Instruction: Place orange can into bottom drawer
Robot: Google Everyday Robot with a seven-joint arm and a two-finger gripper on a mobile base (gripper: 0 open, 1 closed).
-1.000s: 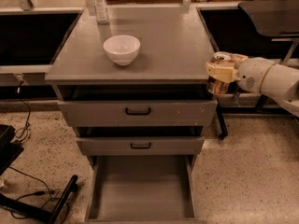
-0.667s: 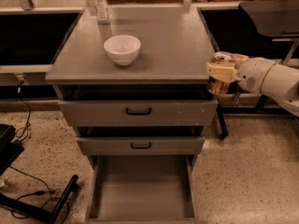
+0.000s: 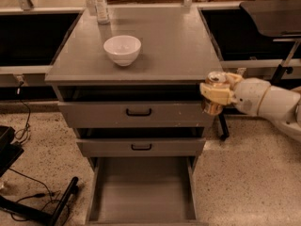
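On the cabinet top (image 3: pixel 169 36), back left, noting a clear bottle (image 3: pixel 100 4) upright and a white bowl (image 3: pixel 122 49) nearer the front. Lower centre, seeing the bottom drawer (image 3: pixel 141 194) pulled open. At the right front corner, level with the top drawer, finding the gripper (image 3: pixel 210 94) pinching the orange can (image 3: pixel 216 77) upright, outside the cabinet. Reaching in from the right edge on a roughly level white arm (image 3: pixel 275 105).

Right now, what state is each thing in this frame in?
orange can: upright, held in the air.
pincer: shut on the orange can, beside the cabinet at its right edge.
bottom drawer: pulled out, empty.
white bowl: upright, empty, on the cabinet.
plastic bottle: upright, at the cabinet's back edge.
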